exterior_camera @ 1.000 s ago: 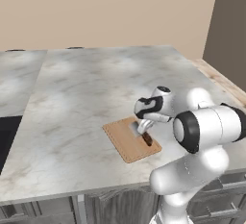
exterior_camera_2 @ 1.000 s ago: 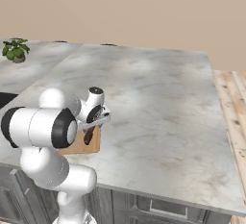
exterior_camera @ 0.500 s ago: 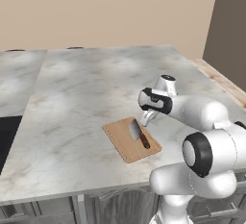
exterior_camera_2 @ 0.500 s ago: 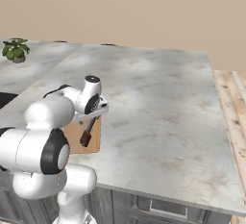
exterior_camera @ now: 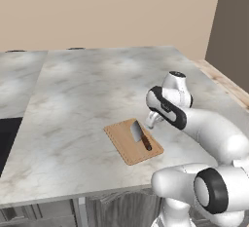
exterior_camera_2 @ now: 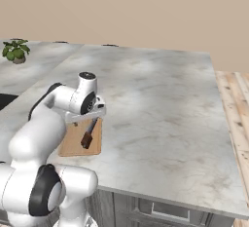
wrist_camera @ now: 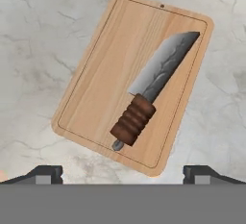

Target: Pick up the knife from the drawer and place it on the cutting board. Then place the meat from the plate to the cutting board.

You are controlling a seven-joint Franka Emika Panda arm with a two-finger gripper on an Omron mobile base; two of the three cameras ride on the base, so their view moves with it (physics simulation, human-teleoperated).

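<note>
The knife [wrist_camera: 153, 88] is lying flat on the cutting board [wrist_camera: 110, 74], its ribbed reddish-brown handle pointing toward one short edge and its grey blade toward the opposite corner. The board is resting on the marble counter [exterior_camera: 82, 89] near the front edge. The gripper [wrist_camera: 122, 172] is hovering above the board with its fingers spread wide, holding nothing and touching nothing.

Judging by this, the first half of the task is looking finished, and the arm is sitting between steps. The plate and meat are not appearing in these frames, so the next move is likely calling for finding the plate, bringing the spread fingers down around the meat, and carrying it to a bare part of the board beside the knife.
</note>
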